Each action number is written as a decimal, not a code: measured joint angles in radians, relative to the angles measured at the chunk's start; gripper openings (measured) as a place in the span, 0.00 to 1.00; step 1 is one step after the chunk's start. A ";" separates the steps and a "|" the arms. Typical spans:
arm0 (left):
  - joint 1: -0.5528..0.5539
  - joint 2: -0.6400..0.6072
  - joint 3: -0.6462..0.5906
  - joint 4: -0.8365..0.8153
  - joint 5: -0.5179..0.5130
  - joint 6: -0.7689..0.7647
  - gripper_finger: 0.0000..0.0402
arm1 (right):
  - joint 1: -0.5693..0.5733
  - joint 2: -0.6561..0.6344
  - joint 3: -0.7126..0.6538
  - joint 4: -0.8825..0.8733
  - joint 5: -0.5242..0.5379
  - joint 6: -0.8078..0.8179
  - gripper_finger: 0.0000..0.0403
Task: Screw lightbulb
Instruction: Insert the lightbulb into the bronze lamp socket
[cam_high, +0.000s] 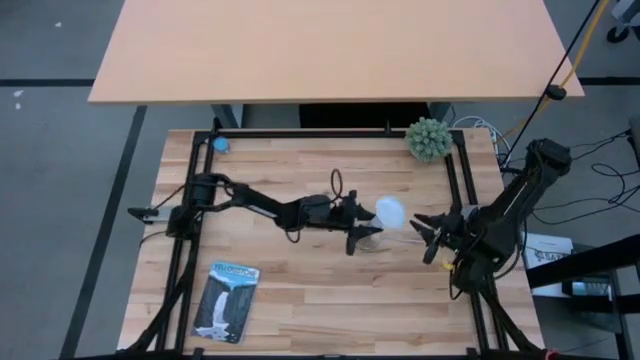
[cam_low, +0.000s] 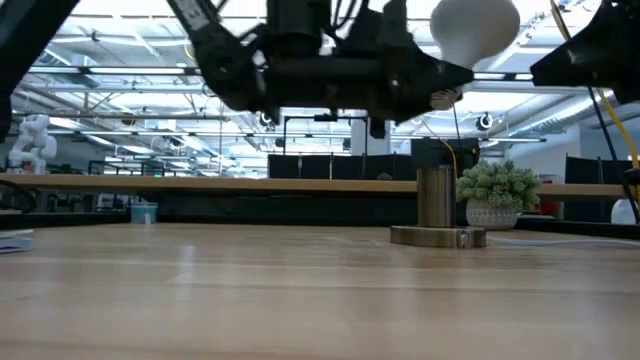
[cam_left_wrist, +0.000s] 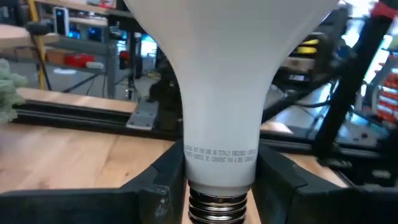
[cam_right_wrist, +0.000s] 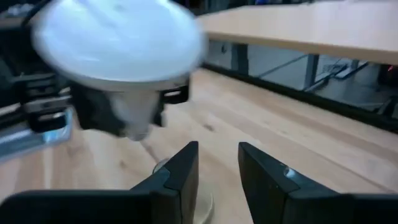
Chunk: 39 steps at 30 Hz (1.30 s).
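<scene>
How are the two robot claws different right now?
The left gripper is shut on the white frosted lightbulb, pinching its pale grey neck, high above the wooden table. The right gripper is open and holds nothing, waiting just beside the bulb. Both are dark, two-fingered, and off the table.

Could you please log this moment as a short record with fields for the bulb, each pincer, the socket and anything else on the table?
lightbulb: the lightbulb is held in the air, globe up, threaded base down
left pincer: the left pincer is shut on the bulb's neck, above the table's middle
right pincer: the right pincer is open, just to the right of the bulb
socket: the socket base stands on the table, below the bulb, not yet joined
other items: green plant; book
</scene>
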 joint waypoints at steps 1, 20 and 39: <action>0.008 0.008 0.018 0.006 0.005 -0.014 0.34 | 0.000 -0.028 0.000 0.027 -0.018 -0.043 0.23; -0.030 0.009 0.060 0.114 0.114 -0.038 0.34 | -0.079 0.024 0.001 0.794 -0.204 -0.728 0.18; -0.050 0.004 0.058 0.149 0.158 -0.054 0.34 | -0.203 0.079 0.001 1.255 -0.211 -1.215 0.42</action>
